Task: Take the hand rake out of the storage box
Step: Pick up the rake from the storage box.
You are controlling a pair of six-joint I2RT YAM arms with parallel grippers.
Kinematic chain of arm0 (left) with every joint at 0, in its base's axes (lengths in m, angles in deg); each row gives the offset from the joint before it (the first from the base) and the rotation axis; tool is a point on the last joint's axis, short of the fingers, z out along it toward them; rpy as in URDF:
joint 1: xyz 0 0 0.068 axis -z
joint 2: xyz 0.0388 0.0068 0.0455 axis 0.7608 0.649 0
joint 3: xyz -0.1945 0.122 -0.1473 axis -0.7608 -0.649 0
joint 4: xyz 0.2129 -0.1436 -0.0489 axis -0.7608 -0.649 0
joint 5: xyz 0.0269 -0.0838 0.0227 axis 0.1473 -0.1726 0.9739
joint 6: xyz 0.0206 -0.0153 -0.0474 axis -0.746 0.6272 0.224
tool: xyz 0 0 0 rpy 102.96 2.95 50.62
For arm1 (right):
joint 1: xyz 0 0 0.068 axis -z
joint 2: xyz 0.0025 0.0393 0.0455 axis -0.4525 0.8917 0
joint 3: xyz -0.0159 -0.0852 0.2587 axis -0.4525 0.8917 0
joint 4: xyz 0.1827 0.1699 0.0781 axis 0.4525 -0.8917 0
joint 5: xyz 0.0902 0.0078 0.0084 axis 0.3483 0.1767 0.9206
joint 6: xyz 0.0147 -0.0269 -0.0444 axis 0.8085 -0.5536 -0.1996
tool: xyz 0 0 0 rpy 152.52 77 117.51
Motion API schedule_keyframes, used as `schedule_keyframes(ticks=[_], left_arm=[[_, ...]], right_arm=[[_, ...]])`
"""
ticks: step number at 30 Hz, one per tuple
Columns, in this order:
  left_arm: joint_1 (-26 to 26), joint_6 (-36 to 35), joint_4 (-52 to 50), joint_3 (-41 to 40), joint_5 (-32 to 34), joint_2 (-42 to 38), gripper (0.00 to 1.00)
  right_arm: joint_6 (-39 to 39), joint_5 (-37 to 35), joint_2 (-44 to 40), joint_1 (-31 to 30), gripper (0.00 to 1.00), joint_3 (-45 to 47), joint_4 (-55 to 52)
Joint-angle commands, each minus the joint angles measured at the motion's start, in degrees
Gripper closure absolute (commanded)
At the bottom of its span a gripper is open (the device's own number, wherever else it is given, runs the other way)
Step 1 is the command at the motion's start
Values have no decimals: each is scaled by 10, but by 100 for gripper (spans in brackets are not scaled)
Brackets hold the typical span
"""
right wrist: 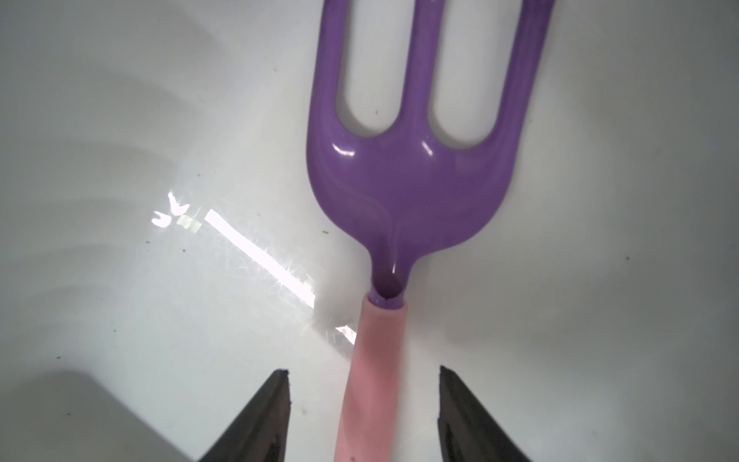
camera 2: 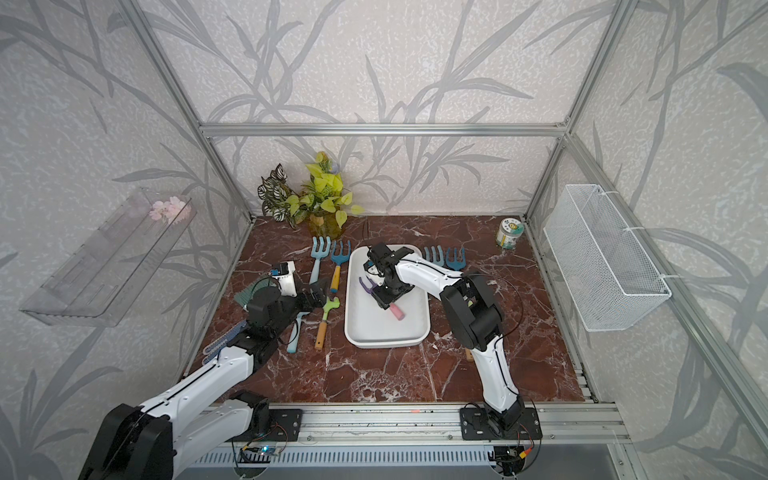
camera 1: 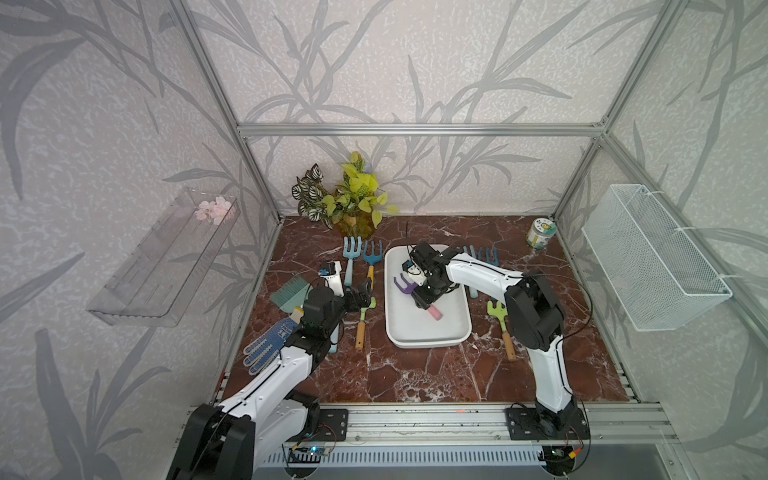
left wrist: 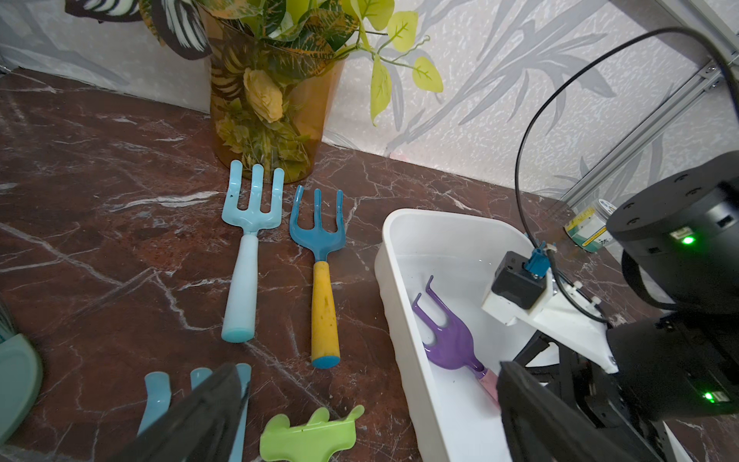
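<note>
Lying flat on the floor of the box (camera 1: 428, 338), the rake (right wrist: 404, 192) points its purple tines far-left and its pink handle near-right; the right gripper (right wrist: 364, 372) hangs low over that handle, jaws apart, one on each side, a strip of white showing at both (nothing pinched); the left gripper (camera 1: 362, 294) hovers outside the box, just left of it, above a green tool (left wrist: 308, 438) on the table (camera 1: 415, 374), jaws spread wide, holding nothing.
</note>
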Motion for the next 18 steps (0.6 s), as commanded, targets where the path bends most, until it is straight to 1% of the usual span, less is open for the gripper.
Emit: schedule_keyframes(ticks=[1, 4, 10, 16, 18], left_arm=[[-2, -4, 9, 7, -5, 2, 0], [-2, -5, 9, 7, -5, 3, 0], [-1, -4, 9, 6, -5, 2, 0], [-2, -5, 9, 6, -6, 2, 0], [-2, -5, 9, 7, -5, 2, 0]], right_arm=[[-5, -3, 10, -4, 42, -5, -12], [-2, -8, 16, -7, 45, -2, -8], [1, -33, 32, -14, 55, -7, -20], [9, -52, 38, -19, 60, -6, -29], [11, -58, 41, -20, 63, -7, -33]])
